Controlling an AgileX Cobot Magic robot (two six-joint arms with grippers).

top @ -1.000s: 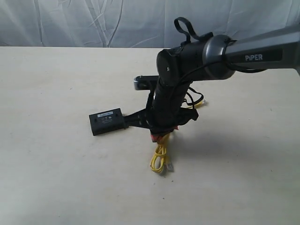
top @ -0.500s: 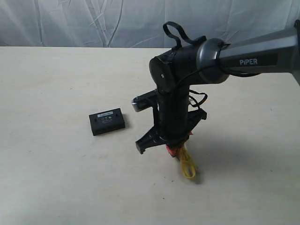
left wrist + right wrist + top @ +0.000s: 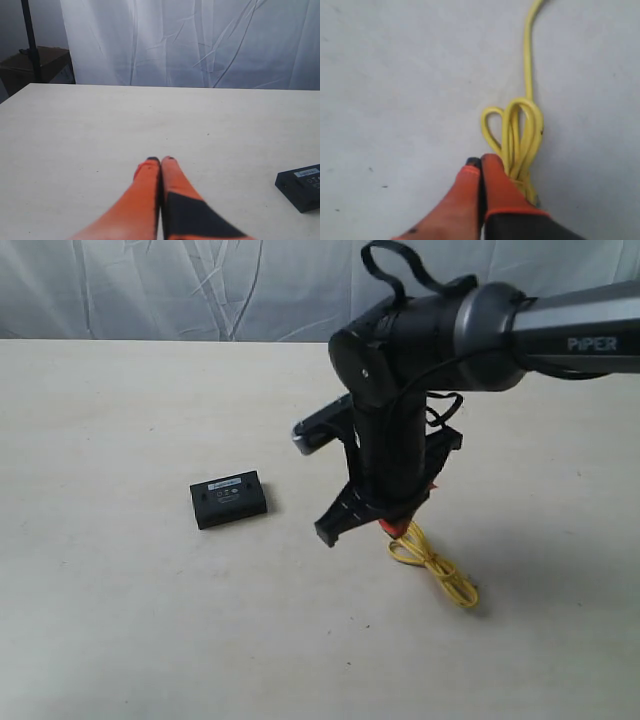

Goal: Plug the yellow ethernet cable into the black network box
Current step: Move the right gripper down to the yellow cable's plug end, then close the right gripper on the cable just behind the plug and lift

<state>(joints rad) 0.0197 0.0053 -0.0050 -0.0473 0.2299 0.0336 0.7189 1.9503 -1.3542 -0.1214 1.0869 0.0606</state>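
The yellow ethernet cable (image 3: 440, 575) lies on the table right of centre, its knotted loops reaching from my right gripper (image 3: 395, 528) to the lower right and its tail running away behind the gripper. In the right wrist view the loops (image 3: 522, 130) lie against the side of one orange finger (image 3: 495, 180). That gripper (image 3: 481, 161) is shut, with nothing seen between its tips. The black network box (image 3: 229, 498) sits flat to the left, apart from the cable. My left gripper (image 3: 160, 160) is shut and empty, with the box (image 3: 302, 187) off to one side of it.
The pale table (image 3: 120, 620) is backed by a white curtain (image 3: 200, 290). The right arm (image 3: 480, 335) reaches in from the right above the cable. A dark stand and a brown box (image 3: 30, 65) sit beyond the table's far corner in the left wrist view.
The right gripper has swung to the right, away from the box, turning as it went. The cable has gone with it and now lies stretched out towards the lower right.
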